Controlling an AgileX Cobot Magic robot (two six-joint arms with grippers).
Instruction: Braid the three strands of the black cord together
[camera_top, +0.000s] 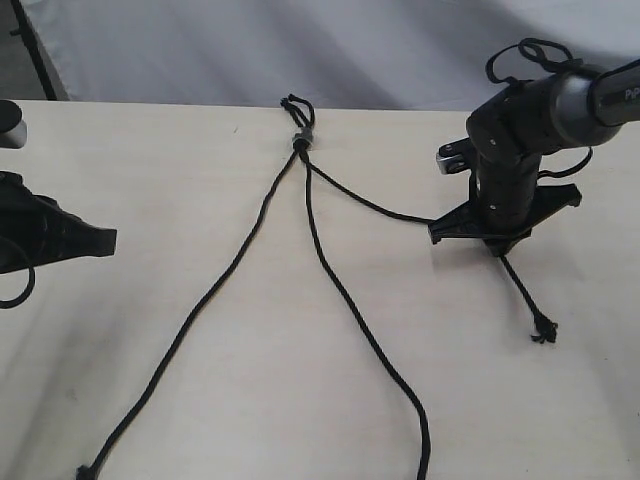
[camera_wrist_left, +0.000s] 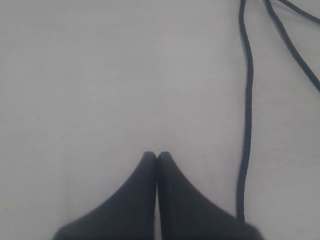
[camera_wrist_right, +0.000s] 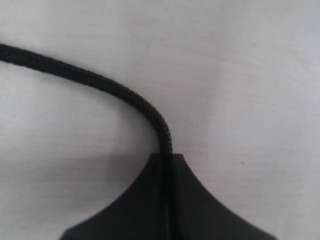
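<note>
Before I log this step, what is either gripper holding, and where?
The right gripper pinches the rightmost strand partway along, short of its knotted tip; left gripper shut on nothing.

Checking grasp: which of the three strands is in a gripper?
The rightmost strand, pinched in the right gripper; the left strand and middle strand lie loose.

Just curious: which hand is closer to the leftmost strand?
Left. The left hand lies shut beside the leftmost strand, not touching; the right hand is farther off, gripping the rightmost strand.
</note>
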